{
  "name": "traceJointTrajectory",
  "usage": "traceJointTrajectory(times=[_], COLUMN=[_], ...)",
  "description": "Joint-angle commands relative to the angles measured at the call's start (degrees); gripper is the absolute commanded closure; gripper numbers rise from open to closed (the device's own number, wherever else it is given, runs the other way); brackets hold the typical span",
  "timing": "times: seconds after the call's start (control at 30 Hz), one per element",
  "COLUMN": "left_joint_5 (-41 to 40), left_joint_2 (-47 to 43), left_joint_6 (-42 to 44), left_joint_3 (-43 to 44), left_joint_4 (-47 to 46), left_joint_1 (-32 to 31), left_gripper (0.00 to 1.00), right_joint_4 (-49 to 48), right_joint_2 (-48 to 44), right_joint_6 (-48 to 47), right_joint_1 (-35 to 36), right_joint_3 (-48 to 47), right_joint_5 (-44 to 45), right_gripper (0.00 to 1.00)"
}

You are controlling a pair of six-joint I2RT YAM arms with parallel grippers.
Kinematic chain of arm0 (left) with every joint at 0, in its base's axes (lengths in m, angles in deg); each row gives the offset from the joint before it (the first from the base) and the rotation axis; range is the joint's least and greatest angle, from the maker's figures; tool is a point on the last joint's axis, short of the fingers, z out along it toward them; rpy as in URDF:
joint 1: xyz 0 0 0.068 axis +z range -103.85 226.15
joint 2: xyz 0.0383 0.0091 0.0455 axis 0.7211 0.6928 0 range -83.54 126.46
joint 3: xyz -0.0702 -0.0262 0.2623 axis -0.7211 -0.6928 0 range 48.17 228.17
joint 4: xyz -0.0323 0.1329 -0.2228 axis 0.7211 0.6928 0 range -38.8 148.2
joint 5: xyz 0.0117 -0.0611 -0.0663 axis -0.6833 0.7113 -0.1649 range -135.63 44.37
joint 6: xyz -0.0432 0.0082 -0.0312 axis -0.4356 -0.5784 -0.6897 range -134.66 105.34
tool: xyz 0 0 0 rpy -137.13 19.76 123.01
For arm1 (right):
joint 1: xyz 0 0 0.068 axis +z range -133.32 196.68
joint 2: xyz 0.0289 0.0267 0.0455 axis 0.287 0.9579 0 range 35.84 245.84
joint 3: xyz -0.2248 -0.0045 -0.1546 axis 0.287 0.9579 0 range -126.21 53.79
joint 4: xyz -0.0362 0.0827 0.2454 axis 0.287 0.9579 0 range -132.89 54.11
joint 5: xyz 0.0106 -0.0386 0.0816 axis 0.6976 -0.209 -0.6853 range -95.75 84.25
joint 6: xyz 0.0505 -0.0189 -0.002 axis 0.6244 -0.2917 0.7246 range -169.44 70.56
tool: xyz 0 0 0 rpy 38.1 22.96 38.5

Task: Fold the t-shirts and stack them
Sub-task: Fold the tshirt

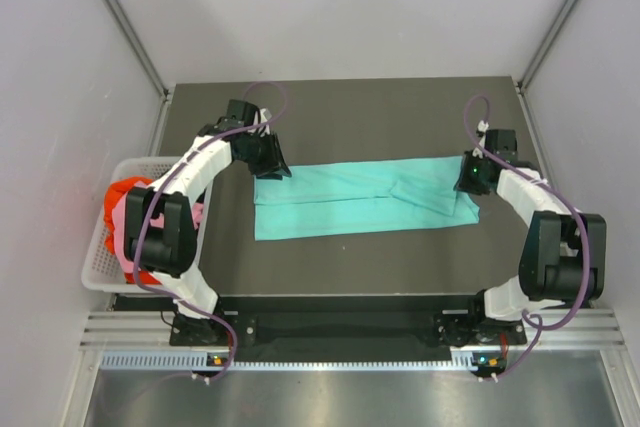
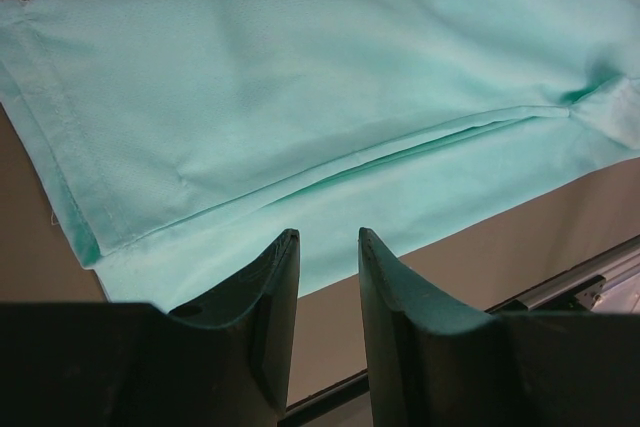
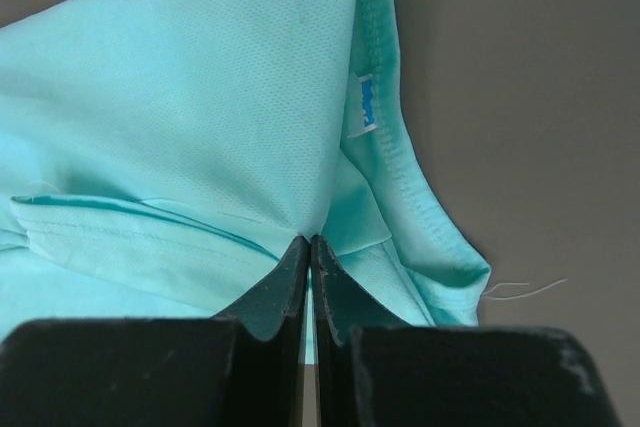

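Shirt: the teal t-shirt (image 1: 365, 197) lies on the desk (image 1: 350, 277) as a long band, its long axis running left to right between both arms.
Right gripper (image 3: 309, 242): pressed together, pinching a tented fold at the label end.
Left gripper (image 2: 328, 237): spread, holding nothing, at the hem end's far corner.
Next call: probably an end-to-end fold, with the right end carried leftward along that axis.

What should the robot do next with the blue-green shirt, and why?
Probably lower the left pincer and close it on the near edge of the teal t-shirt. The right pincer is pinching the collar end, while the left one hangs open just above the cloth, holding nothing. Both ends likely need holding for the next fold.
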Motion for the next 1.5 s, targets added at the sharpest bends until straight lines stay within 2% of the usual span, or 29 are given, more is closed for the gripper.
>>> traceJointTrajectory(times=[0.0,0.17,0.33,0.5,0.6,0.7,0.8,1.0,1.13,1.47], left_joint_5=[-0.1,-1.5,-1.5,-0.6,0.0,1.1,2.2,4.2,3.7,4.1], left_joint_2=[-2.2,0.7,3.6,3.1,1.7,1.1,0.4,-1.0,-1.4,-0.3], left_joint_6=[0.3,-1.2,-2.3,-2.4,-2.1,-2.0,-1.8,-1.9,-1.3,-1.0], left_joint_3=[-0.1,0.5,1.3,0.5,-0.4,-0.6,-1.2,-3.7,-3.9,-4.2], left_joint_4=[-0.5,-0.3,-0.4,-1.2,-1.8,-1.5,-1.8,-3.2,-2.9,-3.1], left_joint_1=[-0.1,-0.1,-0.1,-0.2,-0.3,-0.3,-0.3,-0.4,-0.5,-0.6], left_gripper=[0.65,0.64,0.64,0.64,0.64,0.64,0.64,0.64,0.64,0.64], right_joint_4=[0.3,-1.0,-0.5,5.5,4.2,1.3,0.2,1.2,0.5,-0.6], right_joint_2=[-0.2,2.5,4.5,0.3,-2.2,-1.3,3.5,10.8,11.5,13.7], right_joint_6=[1.2,2.5,3.2,1.1,-0.7,-3.8,-7.6,-11.7,-14.0,-13.8], right_joint_1=[0.6,0.6,0.6,1.5,3.3,6.7,7.6,7.6,8.0,8.1], right_joint_3=[0.2,0.2,-1.1,-5.0,-5.6,-5.1,-5.8,-9.4,-9.8,-8.3], right_joint_5=[2.6,3.2,3.5,4.1,-0.3,-7.1,-13.0,-17.6,-17.6,-21.3], right_gripper=[1.00,1.00,0.86,0.71,0.62,0.59,0.55,0.45,0.41,0.41])
